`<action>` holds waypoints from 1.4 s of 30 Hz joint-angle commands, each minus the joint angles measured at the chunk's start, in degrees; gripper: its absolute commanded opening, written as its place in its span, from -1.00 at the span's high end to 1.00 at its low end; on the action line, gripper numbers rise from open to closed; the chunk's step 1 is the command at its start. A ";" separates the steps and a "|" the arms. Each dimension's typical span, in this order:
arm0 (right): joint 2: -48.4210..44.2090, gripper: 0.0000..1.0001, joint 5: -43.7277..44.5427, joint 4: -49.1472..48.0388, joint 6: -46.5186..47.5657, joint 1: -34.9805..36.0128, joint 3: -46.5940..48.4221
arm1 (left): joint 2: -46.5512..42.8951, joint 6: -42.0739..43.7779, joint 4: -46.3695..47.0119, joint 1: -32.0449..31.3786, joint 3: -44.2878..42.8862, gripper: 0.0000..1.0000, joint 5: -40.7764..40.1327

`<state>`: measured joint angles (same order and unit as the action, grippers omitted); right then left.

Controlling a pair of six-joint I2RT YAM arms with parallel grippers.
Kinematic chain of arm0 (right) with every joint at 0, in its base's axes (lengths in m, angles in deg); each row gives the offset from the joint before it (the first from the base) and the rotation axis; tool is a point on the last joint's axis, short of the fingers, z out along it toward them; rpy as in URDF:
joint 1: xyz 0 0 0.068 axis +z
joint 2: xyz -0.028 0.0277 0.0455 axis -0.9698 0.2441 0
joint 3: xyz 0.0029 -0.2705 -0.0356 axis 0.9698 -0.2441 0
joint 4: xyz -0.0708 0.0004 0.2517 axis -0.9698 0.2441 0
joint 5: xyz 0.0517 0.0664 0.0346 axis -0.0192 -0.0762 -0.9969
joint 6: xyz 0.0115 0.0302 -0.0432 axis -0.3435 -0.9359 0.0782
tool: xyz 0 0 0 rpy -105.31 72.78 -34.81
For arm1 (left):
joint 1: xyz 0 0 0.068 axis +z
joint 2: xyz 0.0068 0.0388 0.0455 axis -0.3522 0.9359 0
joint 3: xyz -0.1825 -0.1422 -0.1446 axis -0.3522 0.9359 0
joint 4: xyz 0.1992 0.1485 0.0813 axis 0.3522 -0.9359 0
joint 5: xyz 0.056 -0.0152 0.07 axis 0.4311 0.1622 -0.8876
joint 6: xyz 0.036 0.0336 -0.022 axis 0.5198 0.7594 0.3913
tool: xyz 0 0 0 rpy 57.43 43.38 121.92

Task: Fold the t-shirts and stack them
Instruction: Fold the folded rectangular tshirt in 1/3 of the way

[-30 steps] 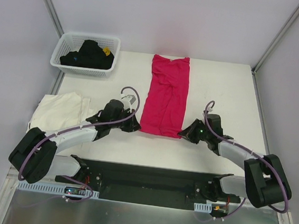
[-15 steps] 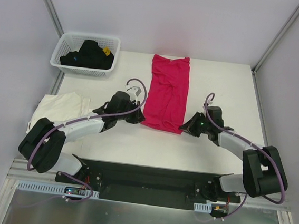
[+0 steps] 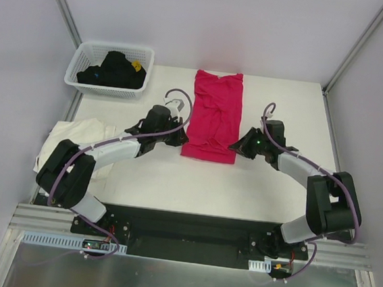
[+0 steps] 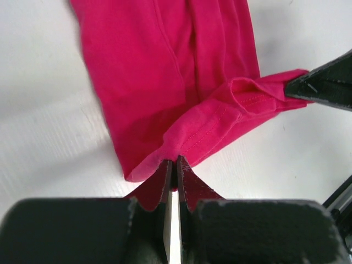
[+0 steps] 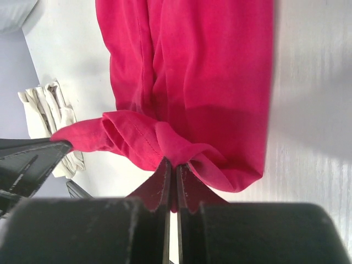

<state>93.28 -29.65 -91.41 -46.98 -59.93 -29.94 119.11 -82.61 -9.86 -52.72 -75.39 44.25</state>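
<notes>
White-and-black arms [image 3: 109,154] carry looping purple cables [image 3: 178,91].

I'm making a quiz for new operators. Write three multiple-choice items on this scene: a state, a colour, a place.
1. At the magenta t-shirt, the left gripper and right gripper are: A. open above it B. shut on its near hem C. resting apart from it
2. The clothing in the white basket is: A. black B. magenta C. cream
3. The cream-white t-shirt lies: A. in the basket B. on the magenta t-shirt C. at the table's left edge
Answers: 1 B, both wrist views show the hem pinched; 2 A, the clothing is mostly black; 3 C, the top view shows it there.
</notes>
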 commanded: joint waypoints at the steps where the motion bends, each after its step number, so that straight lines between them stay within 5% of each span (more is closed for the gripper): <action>1: 1.99 0.98 -0.27 -0.37 0.22 -0.83 3.40 | 2.09 2.53 1.02 1.77 -5.24 1.00 -0.19; 42: 20.98 0.99 -1.32 -1.26 -0.92 -6.36 25.54 | 20.81 4.47 -0.56 8.01 -26.87 1.00 6.05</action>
<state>112.50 -29.82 -91.79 -47.46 -65.68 -8.21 138.58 -78.85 -10.91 -45.92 -98.98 48.15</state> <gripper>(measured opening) 0.030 0.009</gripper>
